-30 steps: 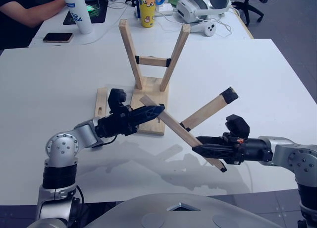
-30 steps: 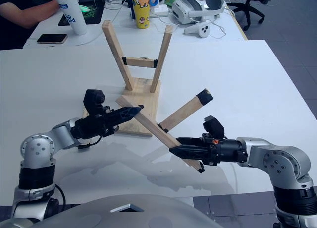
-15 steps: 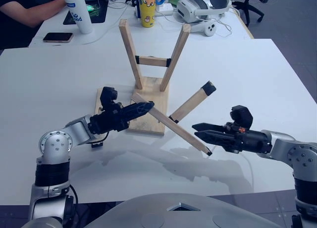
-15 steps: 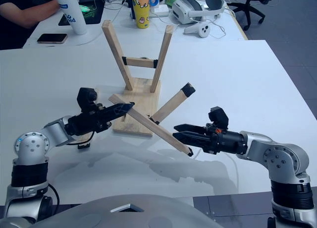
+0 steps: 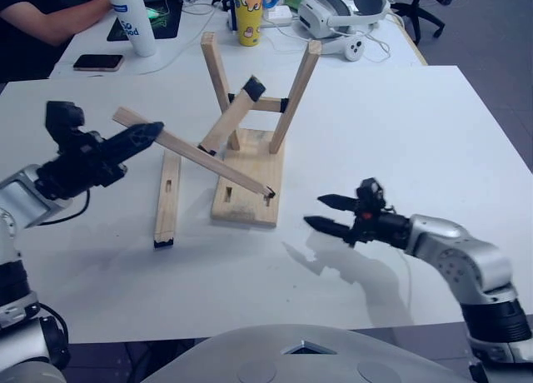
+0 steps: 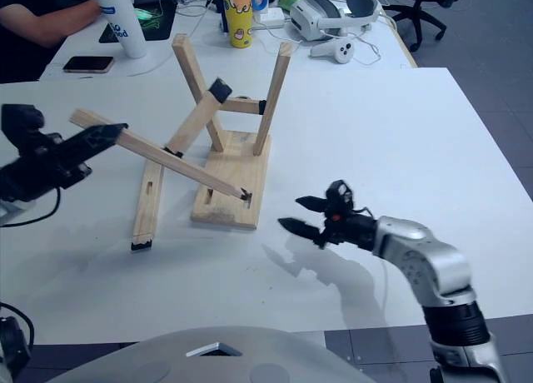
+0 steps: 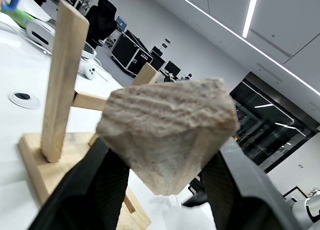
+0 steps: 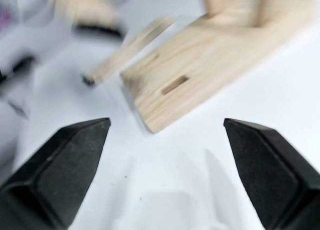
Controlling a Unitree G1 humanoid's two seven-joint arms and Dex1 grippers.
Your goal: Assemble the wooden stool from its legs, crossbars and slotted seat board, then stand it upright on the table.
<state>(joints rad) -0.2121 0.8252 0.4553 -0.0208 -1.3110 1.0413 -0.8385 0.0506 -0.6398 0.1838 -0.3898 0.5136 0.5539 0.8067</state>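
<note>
The bench (image 5: 416, 125) has open room on the right; the seat board (image 5: 250, 191) lies mid-bench, two legs up; the left tool (image 5: 146, 133) pinches a leg with a crossbar, its wrist view showing the wood end squeezed; the far end maybe touches the board; the right tool (image 5: 314, 211) gapes wide.

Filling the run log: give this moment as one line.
left gripper: shut on leg with crossbar | right gripper: open, empty | seat board: two legs standing
</note>
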